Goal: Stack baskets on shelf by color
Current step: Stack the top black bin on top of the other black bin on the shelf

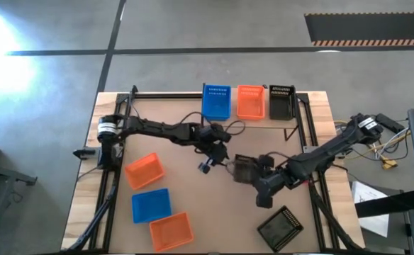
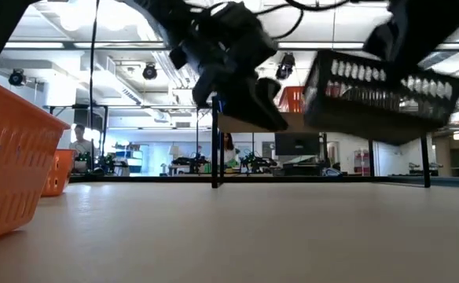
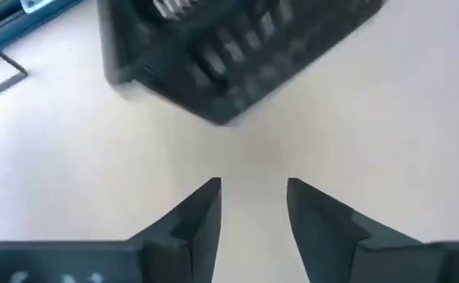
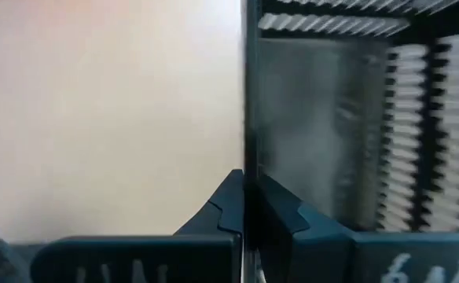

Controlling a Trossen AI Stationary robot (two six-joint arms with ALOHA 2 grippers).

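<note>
My right gripper [image 4: 247,185] is shut on a black basket [image 1: 246,168], which hangs in the air above the table's middle [image 2: 387,90]. My left gripper [image 3: 253,189] is open and holds nothing; it hovers just left of that basket [image 1: 213,150], pointing toward it. On the shelf [image 1: 303,99] at the far edge stand a blue basket [image 1: 216,101], an orange basket [image 1: 250,101] and a black basket [image 1: 281,103], side by side on their bottoms. My right gripper pinches one side wall of the black basket at its rim [image 4: 253,118], with one finger inside the basket and one outside. The basket is lifted clear of the table and is slightly tilted in the low view [image 2: 387,90].
On the table's near left lie an orange basket [image 1: 144,170], a blue basket [image 1: 151,205] and another orange basket [image 1: 171,230]. A black basket [image 1: 281,227] lies near right. In the low view an orange basket [image 2: 9,173] stands close at left. People show in the room beyond.
</note>
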